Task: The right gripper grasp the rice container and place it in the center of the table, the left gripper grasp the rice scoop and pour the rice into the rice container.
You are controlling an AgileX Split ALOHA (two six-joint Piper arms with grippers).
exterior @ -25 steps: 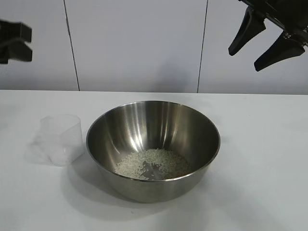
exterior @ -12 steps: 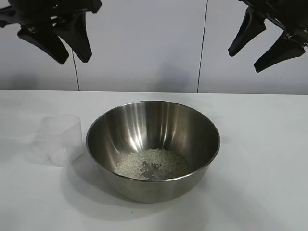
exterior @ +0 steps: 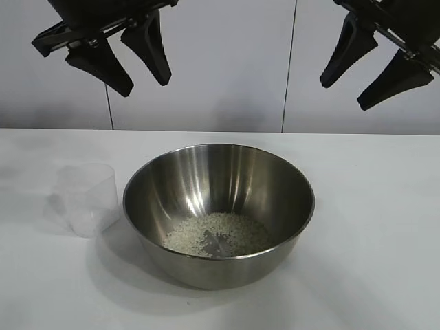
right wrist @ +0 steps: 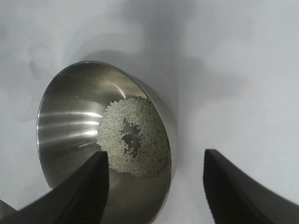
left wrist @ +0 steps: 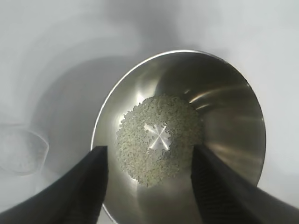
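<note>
The steel rice container (exterior: 218,206) stands in the middle of the white table (exterior: 371,227), with a flat heap of rice (exterior: 216,234) on its bottom. The clear plastic rice scoop (exterior: 86,198) stands upright just left of it and looks empty. My left gripper (exterior: 141,77) hangs open and empty high above the table, up and left of the bowl. My right gripper (exterior: 344,93) hangs open and empty high at the upper right. Both wrist views look down on the bowl (left wrist: 187,135) (right wrist: 93,135) and the rice (left wrist: 159,137) (right wrist: 133,140). The scoop (left wrist: 21,151) shows in the left wrist view.
A white panelled wall (exterior: 206,62) closes the back of the table. Nothing else stands on the table beside the bowl and the scoop.
My left gripper has swung in from the far left edge to above the bowl's left side, moving right. My right gripper shifted slightly. Bowl, rice and scoop have not moved.
</note>
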